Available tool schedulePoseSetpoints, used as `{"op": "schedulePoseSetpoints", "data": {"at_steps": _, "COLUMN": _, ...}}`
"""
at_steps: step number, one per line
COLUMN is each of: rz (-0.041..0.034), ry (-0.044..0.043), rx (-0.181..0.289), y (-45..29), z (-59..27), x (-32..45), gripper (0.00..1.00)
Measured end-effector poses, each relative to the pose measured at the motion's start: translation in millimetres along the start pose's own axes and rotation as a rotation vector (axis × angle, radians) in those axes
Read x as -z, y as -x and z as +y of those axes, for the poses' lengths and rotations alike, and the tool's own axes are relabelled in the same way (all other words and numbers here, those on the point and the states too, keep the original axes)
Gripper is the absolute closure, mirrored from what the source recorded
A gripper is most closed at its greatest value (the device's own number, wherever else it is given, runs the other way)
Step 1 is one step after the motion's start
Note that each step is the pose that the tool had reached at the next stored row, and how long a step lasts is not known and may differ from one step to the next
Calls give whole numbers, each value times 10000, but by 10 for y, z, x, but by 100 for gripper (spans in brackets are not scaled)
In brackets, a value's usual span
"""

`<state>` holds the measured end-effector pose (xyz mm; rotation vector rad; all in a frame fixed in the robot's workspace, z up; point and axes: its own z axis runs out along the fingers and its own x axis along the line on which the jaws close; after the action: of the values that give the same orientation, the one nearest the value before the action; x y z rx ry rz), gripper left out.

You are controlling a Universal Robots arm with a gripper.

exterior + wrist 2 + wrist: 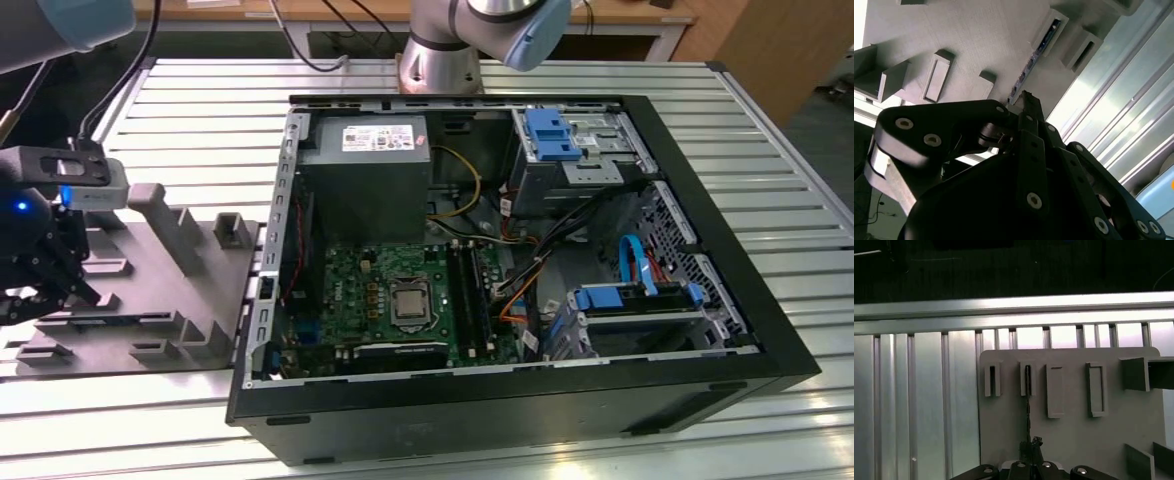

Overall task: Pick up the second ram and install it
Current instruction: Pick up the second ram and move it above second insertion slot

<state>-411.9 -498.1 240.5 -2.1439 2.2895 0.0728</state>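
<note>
Second ram (pixel 1028 405) on edge in grey rack (pixel 1074 440), 9 o'clock of case (pixel 467 420). Hand (pixel 1032 442) narrow, not pinching it. Light, stiff, fragile: grip board edges, not chips.

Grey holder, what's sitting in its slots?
The ram stands on edge in one slot of the holder. The next slot looks empty. The gripper covers the ram's near end, so that part cannot be seen.

In the first wrist view the memory stick (pixel 1028 400) stands edge-on in the grey holder (pixel 1074 440), so it is only a thin dark line, its chips hidden. In the exterior view the gripper (pixel 34 285) is cut off by the picture's left edge.
</note>
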Motion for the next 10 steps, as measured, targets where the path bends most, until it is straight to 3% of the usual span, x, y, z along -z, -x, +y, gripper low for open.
{"op": "schedulePoseSetpoints", "data": {"at_steps": 10, "rz": 2, "ry": 2, "rx": 42, "y": 6, "z": 45, "x": -59, "gripper": 90}}
